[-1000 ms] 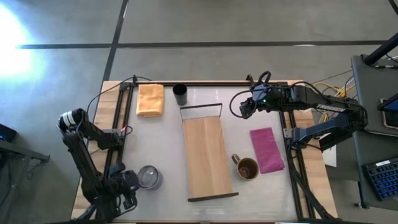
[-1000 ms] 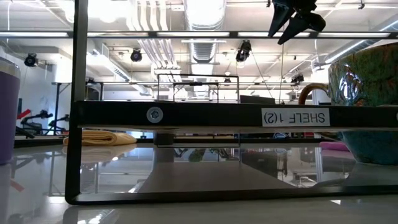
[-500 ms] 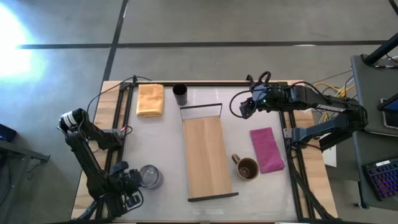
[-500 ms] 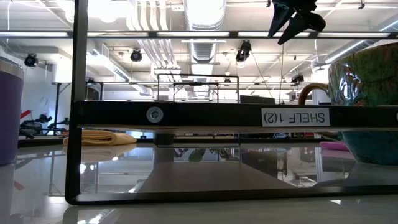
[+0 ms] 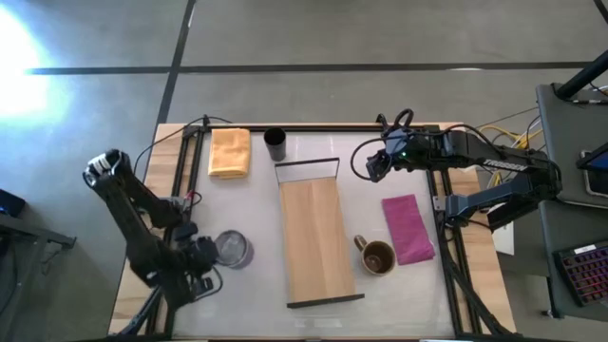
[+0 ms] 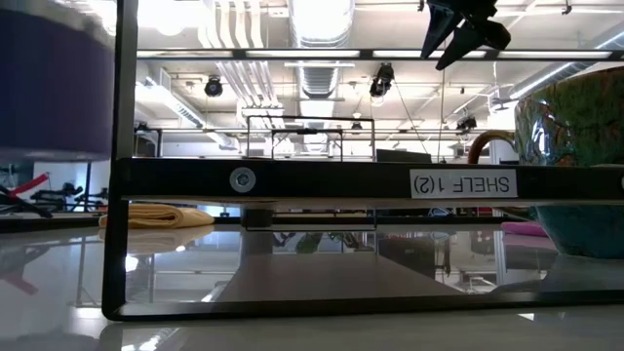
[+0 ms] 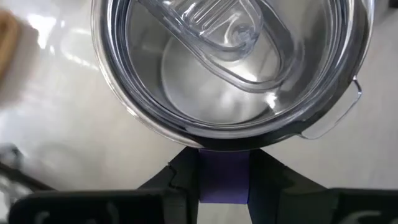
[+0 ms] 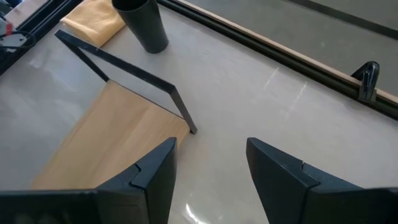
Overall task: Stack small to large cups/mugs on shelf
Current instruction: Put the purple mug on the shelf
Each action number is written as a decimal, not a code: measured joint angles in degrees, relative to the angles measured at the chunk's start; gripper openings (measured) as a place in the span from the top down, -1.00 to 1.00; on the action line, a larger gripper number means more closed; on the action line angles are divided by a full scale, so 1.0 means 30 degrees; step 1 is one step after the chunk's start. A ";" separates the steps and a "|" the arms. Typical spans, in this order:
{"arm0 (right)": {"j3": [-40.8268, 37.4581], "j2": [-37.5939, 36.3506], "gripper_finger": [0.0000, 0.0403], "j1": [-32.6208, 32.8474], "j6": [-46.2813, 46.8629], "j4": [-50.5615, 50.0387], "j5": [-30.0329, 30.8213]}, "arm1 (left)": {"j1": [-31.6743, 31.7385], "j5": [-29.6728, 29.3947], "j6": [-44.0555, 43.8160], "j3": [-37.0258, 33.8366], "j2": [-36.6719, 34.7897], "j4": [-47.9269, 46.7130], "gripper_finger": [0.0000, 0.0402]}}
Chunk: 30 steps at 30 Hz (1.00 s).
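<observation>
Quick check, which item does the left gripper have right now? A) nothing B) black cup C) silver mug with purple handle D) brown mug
C. In the left wrist view the left gripper has its fingers closed on the purple handle of the silver mug; the low view shows that mug's base raised off the table, while the black cup and brown mug stand alone.

Bright overhead ceiling lights [image 6: 314, 19] flood the room; strong glare whitens the floor [image 5: 19, 66] at far left, the glossy table [image 6: 312, 292] mirrors the room, and the near purple mug [image 6: 54, 78] is blurred
</observation>
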 joint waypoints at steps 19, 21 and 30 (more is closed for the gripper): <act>-0.0007 -0.0385 0.07 0.3039 0.0450 -0.0984 -0.2790 | 0.9958 0.1255 1.5843 0.4016 0.1753 0.5441 0.65; -0.0007 -0.0687 0.07 0.4167 0.0733 -0.1229 -0.1692 | 1.0000 0.1462 1.5803 0.5123 0.3110 0.5519 0.65; -0.0007 -0.2433 0.07 0.8523 0.5463 -0.3166 0.1071 | 0.9803 0.1977 1.5466 0.9990 0.7535 0.5322 0.65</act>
